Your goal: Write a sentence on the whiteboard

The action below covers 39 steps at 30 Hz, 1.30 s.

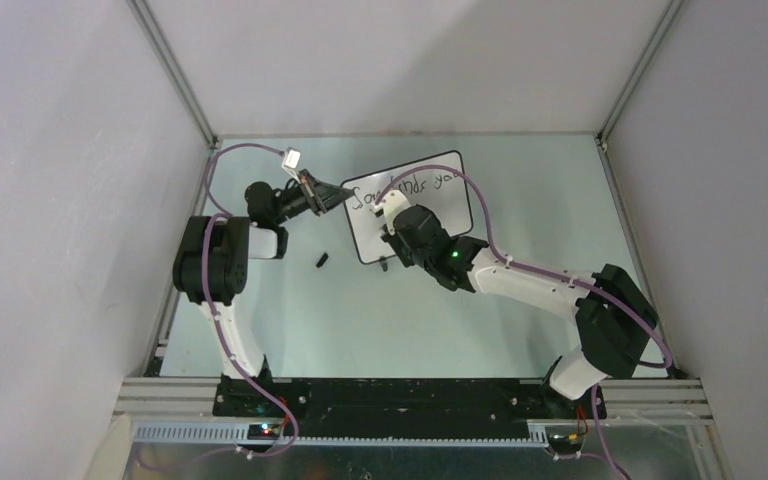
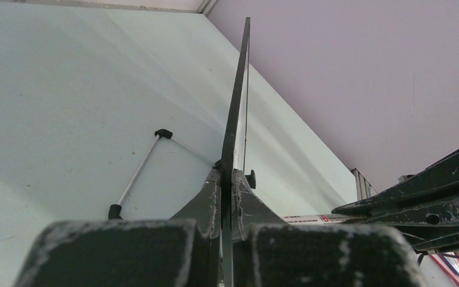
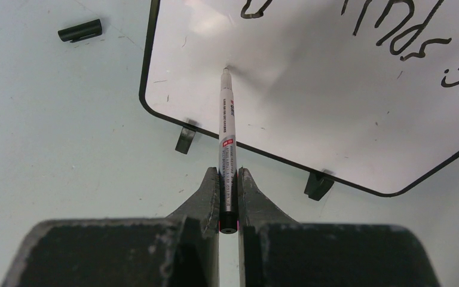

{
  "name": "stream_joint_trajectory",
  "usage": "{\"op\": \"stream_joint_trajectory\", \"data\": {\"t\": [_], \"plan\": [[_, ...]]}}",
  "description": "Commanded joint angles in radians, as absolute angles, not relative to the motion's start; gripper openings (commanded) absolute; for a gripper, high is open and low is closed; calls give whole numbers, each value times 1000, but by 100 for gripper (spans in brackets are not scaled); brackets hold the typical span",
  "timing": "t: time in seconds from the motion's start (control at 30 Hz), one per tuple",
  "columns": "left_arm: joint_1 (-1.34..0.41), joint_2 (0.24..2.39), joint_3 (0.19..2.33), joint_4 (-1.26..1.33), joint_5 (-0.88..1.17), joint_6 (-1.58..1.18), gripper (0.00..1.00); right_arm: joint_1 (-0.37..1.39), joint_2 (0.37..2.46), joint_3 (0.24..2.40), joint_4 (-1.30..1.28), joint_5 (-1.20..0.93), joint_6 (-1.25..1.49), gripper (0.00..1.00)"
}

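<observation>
The whiteboard [image 1: 422,222] stands propped up on the table, and its black handwritten sentence [image 1: 438,181] runs along the far edge. My left gripper [image 1: 343,190] is shut on the board's left edge; in the left wrist view the whiteboard [image 2: 238,95] shows edge-on between the jaws of my left gripper [image 2: 228,179]. My right gripper [image 1: 392,218] hangs over the board's left part, partly hiding the writing. In the right wrist view my right gripper [image 3: 229,179] is shut on a white marker pen [image 3: 227,134]. The pen's tip touches the whiteboard [image 3: 311,113] below the sentence [image 3: 394,30].
The marker's black cap [image 1: 322,261] lies on the table to the left of the board, also seen as the cap [image 3: 80,30] in the right wrist view. Two black feet [image 3: 185,139] stick out at the board's near edge. Grey walls enclose the table.
</observation>
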<state>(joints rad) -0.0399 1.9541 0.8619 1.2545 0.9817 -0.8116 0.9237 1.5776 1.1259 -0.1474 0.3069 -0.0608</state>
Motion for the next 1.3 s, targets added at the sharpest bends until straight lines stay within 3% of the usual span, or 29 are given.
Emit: {"op": "stream_joint_trajectory", "data": {"t": [0.0,1.27], "plan": [[-28,1924,855,1287,987,-768,0,930,1558,1120,-142,329,-64,0],[-28,1924,854,1287,987,-767,0,932,1583,1121,-148,322,-69,0]]}}
